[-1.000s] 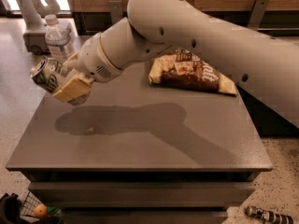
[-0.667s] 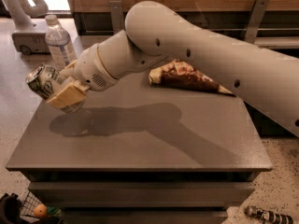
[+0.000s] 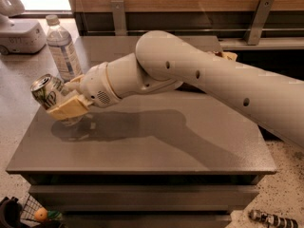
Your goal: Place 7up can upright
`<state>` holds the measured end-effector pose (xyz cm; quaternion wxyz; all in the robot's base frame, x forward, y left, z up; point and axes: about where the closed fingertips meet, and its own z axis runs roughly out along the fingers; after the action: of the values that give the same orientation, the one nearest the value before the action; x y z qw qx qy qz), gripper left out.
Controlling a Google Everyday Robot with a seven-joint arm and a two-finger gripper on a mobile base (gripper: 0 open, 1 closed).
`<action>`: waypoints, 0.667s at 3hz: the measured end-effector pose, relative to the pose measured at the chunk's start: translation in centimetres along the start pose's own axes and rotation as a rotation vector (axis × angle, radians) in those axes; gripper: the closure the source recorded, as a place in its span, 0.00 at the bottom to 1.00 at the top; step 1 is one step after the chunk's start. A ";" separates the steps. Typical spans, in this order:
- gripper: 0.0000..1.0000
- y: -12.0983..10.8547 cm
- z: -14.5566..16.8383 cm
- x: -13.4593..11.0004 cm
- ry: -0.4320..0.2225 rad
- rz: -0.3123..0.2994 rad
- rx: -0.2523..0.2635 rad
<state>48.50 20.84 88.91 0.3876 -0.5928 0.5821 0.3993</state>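
Observation:
The 7up can [image 3: 47, 91] is silvery with a pale green-and-white label. It is tilted, its shiny top facing up and to the left, held just above the grey table [image 3: 142, 146] near its left edge. My gripper [image 3: 64, 101] is shut on the can, with tan fingers [image 3: 69, 109] gripping its side and lower part. My large white arm [image 3: 199, 80] reaches in from the right across the table.
A clear plastic water bottle [image 3: 62, 49] with a white cap stands at the table's back left, just behind the can. A snack bag [image 3: 223, 56] is mostly hidden behind my arm. A white machine [image 3: 19, 32] stands on the floor at the far left.
My gripper has moved with the can a little lower toward the table's left edge. My arm now hides most of the snack bag.

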 end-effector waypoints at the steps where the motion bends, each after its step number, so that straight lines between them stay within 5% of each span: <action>1: 1.00 0.1 -0.2 0.2 -0.086 -0.009 0.023; 2: 1.00 0.2 -0.7 0.1 -0.153 -0.039 0.044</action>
<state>48.31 20.16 89.05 0.4516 -0.5631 0.5476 0.4231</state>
